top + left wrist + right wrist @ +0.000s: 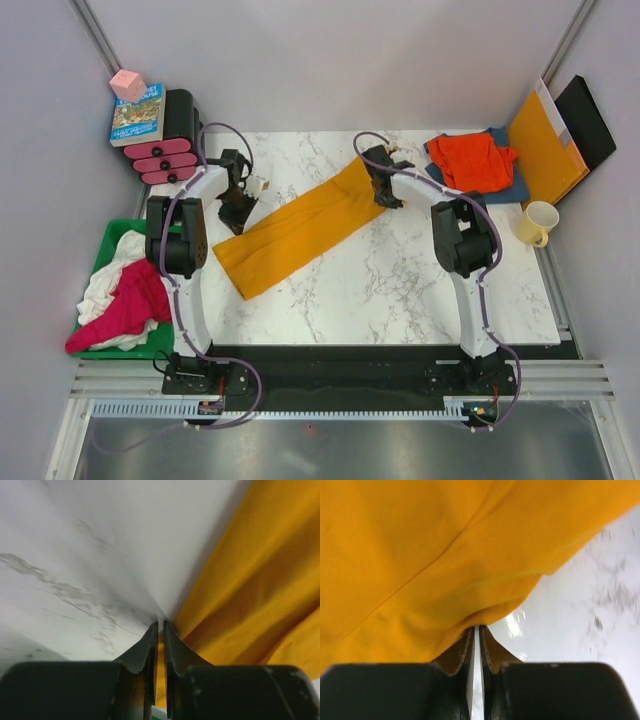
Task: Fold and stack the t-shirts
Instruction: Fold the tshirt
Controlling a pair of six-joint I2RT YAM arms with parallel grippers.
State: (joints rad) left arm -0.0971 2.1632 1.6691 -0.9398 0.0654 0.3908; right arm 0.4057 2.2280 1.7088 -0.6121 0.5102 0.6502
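Observation:
A large mustard-yellow t-shirt [300,225] lies folded into a long strip, slanting across the marble table [400,285]. My left gripper [238,212] is at the strip's left side, shut on the cloth. In the left wrist view yellow fabric [250,580] runs between the nearly closed jaws of that gripper [160,625]. My right gripper [385,192] sits at the strip's far right end. Seen from the right wrist, this gripper [476,627] pinches the hem of the yellow shirt [420,555] at its tips. A red-orange t-shirt [472,160] rests on a dark blue one [519,184] at the back right. Magenta [125,305] and white [110,270] t-shirts sit crumpled at the left.
A green bin [108,236] holds the crumpled shirts off the table's left edge. An orange-yellow folder [545,145] and a black board [588,120] lean at the back right, with a cream mug [537,222] in front. A book [138,115], pink cube [127,85] and black-pink rack [170,145] stand back left.

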